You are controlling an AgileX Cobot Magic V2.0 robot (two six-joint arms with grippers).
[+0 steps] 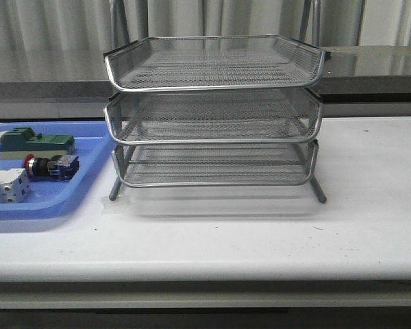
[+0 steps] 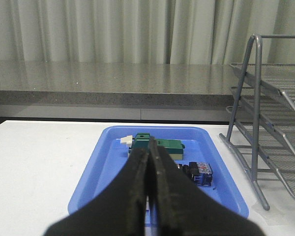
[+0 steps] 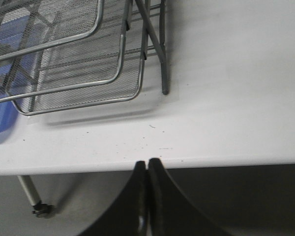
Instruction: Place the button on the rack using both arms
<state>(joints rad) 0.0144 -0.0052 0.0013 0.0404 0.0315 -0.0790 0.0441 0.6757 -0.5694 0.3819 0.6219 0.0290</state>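
Observation:
The button (image 1: 50, 166), with a red head, black body and blue rear block, lies on its side in the blue tray (image 1: 75, 195) at the left. In the left wrist view its blue end (image 2: 200, 174) shows beside my fingers. The three-tier wire rack (image 1: 216, 113) stands mid-table and shows in the left wrist view (image 2: 265, 113) and the right wrist view (image 3: 78, 59). My left gripper (image 2: 151, 147) is shut and empty, held back from the tray. My right gripper (image 3: 147, 164) is shut and empty at the table's front edge. Neither arm shows in the front view.
The blue tray also holds a green block (image 1: 34, 142) and a white-grey block (image 1: 7, 186). A grey counter (image 1: 370, 65) and curtains lie behind the table. White table surface (image 1: 260, 233) stretches in front of the rack and to its right.

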